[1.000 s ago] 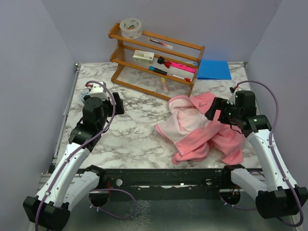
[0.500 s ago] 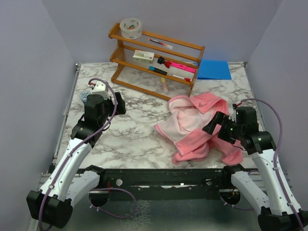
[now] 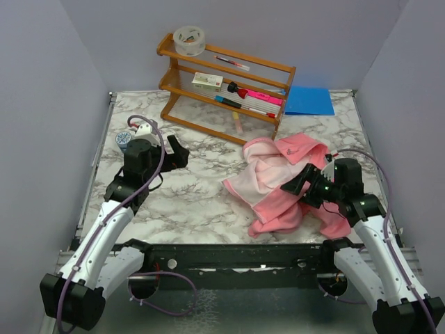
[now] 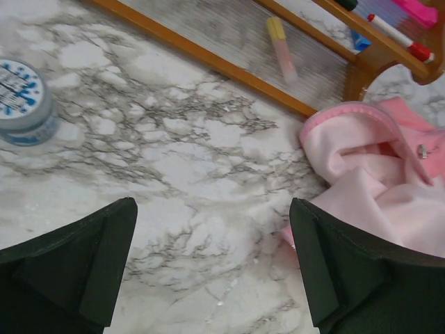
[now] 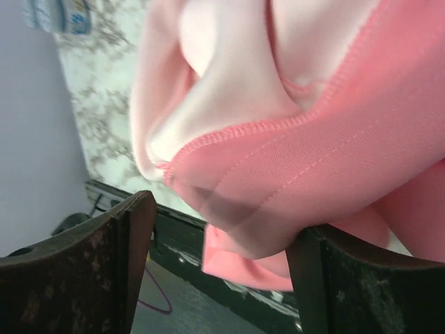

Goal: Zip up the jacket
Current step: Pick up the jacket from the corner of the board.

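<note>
Right gripper (image 3: 300, 182) lower, jacket (image 3: 272, 179) zipper (image 4: 422, 149) seemingly mostly hidden

Salmon-pink jacket (image 3: 274, 209), with a paler pink lining. White marble-pattern table (image 3: 195, 188), grey veining. Orange-brown wooden rack (image 3: 257, 62). Solid blue sheet (image 3: 309, 99). Round tin (image 4: 24, 97) — pale grey side, white top dotted blue.

**The count, kind by kind**

On the surface (image 3: 195, 198): one pink jacket (image 3: 285, 182), one wooden rack (image 3: 287, 87), one blue sheet (image 3: 309, 100), one round tin (image 3: 124, 140) and one yellow-and-pink highlighter (image 3: 238, 125). On the rack: one tape roll (image 3: 189, 40) and one small box (image 3: 207, 81); its pens are too small to count. Two claws: left claw (image 3: 179, 152), right claw (image 3: 300, 182).
</note>
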`<state>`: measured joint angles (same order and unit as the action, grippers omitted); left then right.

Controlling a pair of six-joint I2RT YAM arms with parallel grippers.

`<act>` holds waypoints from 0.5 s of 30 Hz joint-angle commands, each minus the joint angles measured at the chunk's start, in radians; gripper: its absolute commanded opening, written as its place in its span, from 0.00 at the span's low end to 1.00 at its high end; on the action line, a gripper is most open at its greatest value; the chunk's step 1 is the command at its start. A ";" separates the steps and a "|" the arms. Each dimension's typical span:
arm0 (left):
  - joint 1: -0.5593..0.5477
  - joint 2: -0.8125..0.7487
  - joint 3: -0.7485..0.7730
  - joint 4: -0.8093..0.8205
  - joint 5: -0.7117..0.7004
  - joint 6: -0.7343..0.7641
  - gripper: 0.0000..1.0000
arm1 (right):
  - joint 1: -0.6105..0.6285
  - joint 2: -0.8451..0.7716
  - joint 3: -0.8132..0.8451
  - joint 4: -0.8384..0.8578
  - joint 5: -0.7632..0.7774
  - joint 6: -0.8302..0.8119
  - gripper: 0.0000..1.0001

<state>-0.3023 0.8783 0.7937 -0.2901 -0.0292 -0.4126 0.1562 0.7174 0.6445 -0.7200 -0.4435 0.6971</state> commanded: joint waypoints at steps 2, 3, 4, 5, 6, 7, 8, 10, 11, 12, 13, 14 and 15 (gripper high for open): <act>-0.039 -0.009 -0.134 0.141 0.235 -0.283 0.99 | 0.004 -0.006 -0.015 0.261 -0.121 0.056 0.69; -0.069 -0.013 -0.165 0.189 0.248 -0.326 0.99 | 0.005 0.000 -0.019 0.282 -0.146 0.061 0.65; -0.103 -0.017 -0.199 0.234 0.247 -0.364 0.99 | 0.003 0.007 -0.023 0.303 -0.170 0.065 0.61; -0.139 -0.019 -0.231 0.276 0.241 -0.405 0.99 | 0.004 0.010 -0.029 0.323 -0.193 0.071 0.56; -0.176 -0.021 -0.264 0.330 0.232 -0.443 0.99 | 0.005 0.010 -0.036 0.347 -0.225 0.075 0.51; -0.207 -0.026 -0.298 0.380 0.219 -0.480 0.99 | 0.004 0.009 -0.040 0.365 -0.236 0.078 0.48; -0.239 -0.031 -0.328 0.429 0.208 -0.517 0.99 | 0.005 0.004 -0.044 0.379 -0.255 0.082 0.44; -0.294 -0.036 -0.385 0.513 0.177 -0.578 0.99 | 0.004 -0.003 -0.046 0.382 -0.270 0.077 0.33; -0.323 -0.036 -0.410 0.536 0.153 -0.600 0.99 | 0.004 -0.008 -0.046 0.376 -0.272 0.072 0.26; -0.351 -0.036 -0.421 0.549 0.118 -0.614 0.99 | 0.004 -0.010 -0.046 0.369 -0.271 0.068 0.17; -0.383 -0.030 -0.431 0.566 0.089 -0.622 0.99 | 0.004 -0.011 -0.046 0.361 -0.271 0.066 0.13; -0.411 -0.023 -0.438 0.590 0.068 -0.625 0.99 | 0.004 -0.013 -0.048 0.353 -0.268 0.063 0.11; -0.435 -0.011 -0.446 0.620 0.049 -0.632 0.99 | 0.004 -0.014 -0.049 0.342 -0.264 0.060 0.11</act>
<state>-0.6506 0.8619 0.3763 0.1287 0.1215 -0.9371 0.1562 0.7200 0.6037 -0.3950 -0.6514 0.7628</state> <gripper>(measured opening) 0.987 0.126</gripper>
